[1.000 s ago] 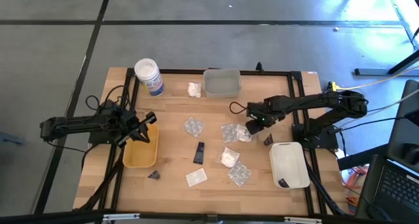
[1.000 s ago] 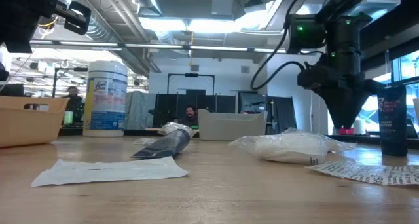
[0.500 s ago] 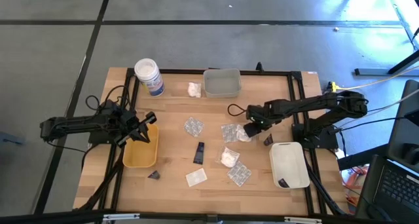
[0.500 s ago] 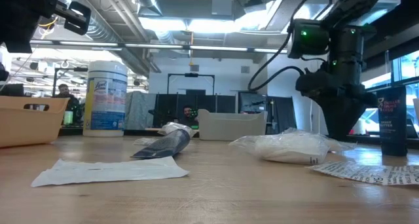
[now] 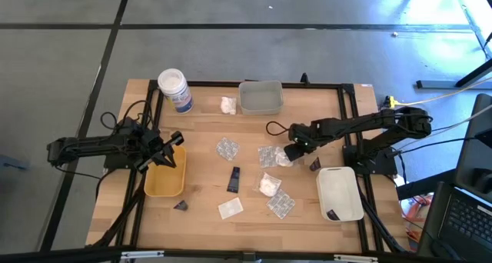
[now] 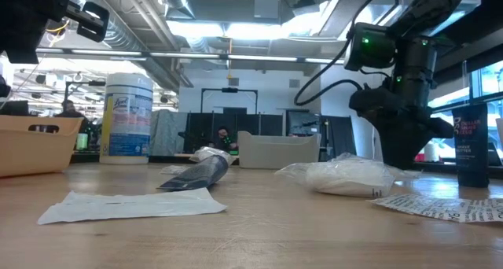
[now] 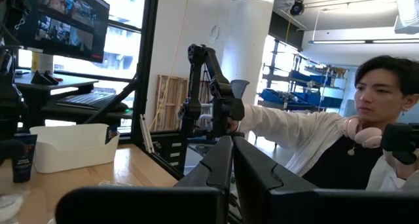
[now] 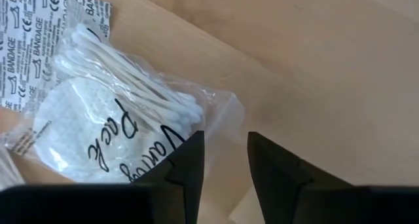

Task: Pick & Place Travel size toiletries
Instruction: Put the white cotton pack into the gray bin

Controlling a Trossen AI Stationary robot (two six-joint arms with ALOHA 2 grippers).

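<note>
High view: right pincer (image 5: 291,153) over clear packet (image 5: 275,156)

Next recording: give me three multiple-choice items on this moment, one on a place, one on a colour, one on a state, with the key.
1. Where is the right gripper?
A. Over the yellow tray
B. At the clear packet of cotton swabs, mid-table
C. Beside the big jar

2. What colour is the tray under the left gripper?
A. Yellow
B. Blue
C. Red

3. How do the left gripper's fingers stand?
A. Wide apart
B. Shut, holding nothing
C. Shut on a tube

Key: 1 B, the right wrist view shows its fingers straddling the edge of the swab packet. 2 A, the high view shows a yellow tray there. 3 B, the left wrist view shows them pressed together with nothing between.
</note>
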